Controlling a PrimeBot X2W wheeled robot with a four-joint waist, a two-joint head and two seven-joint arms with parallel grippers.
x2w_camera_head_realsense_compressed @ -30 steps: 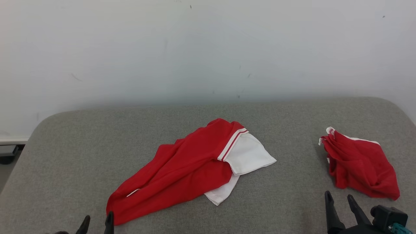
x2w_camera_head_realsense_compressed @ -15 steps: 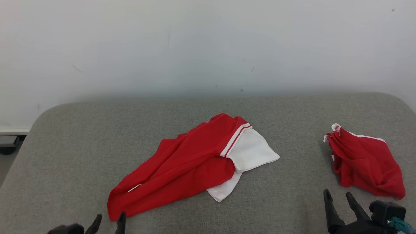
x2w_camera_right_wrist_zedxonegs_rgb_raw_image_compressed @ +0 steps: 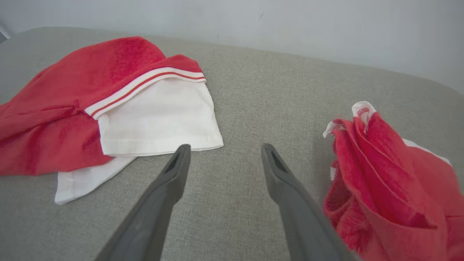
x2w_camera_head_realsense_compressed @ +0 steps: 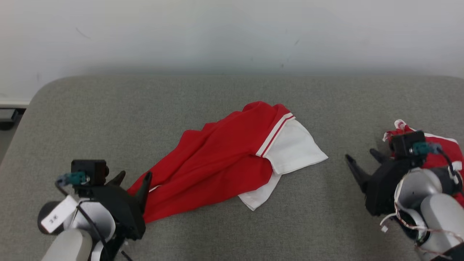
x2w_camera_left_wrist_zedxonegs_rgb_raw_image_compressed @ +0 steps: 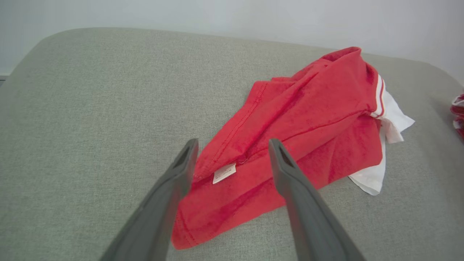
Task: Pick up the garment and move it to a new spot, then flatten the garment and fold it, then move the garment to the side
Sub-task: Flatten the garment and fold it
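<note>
A red garment (x2w_camera_head_realsense_compressed: 217, 159) with a white sleeve and a striped band lies crumpled mid-cushion, also seen in the left wrist view (x2w_camera_left_wrist_zedxonegs_rgb_raw_image_compressed: 297, 119) and the right wrist view (x2w_camera_right_wrist_zedxonegs_rgb_raw_image_compressed: 72, 94). My left gripper (x2w_camera_head_realsense_compressed: 134, 177) is open just at the garment's near-left corner. Through that wrist camera, the left gripper (x2w_camera_left_wrist_zedxonegs_rgb_raw_image_compressed: 232, 145) hovers over the red hem by a small white label (x2w_camera_left_wrist_zedxonegs_rgb_raw_image_compressed: 224, 172). My right gripper (x2w_camera_head_realsense_compressed: 360, 155) is open over bare cushion, right of the white sleeve. In its own view the right gripper (x2w_camera_right_wrist_zedxonegs_rgb_raw_image_compressed: 225, 148) holds nothing.
A second crumpled red garment (x2w_camera_head_realsense_compressed: 447, 150) lies at the far right, partly behind my right wrist, and shows again (x2w_camera_right_wrist_zedxonegs_rgb_raw_image_compressed: 391, 181) beside the right fingers. The grey cushion (x2w_camera_head_realsense_compressed: 108, 108) has rounded far corners against a pale wall (x2w_camera_head_realsense_compressed: 232, 32).
The head camera has tilted down, shifting the whole picture. Both arms have come further forward into view, the left to the garment's near corner. Neither garment has moved on the cushion.
</note>
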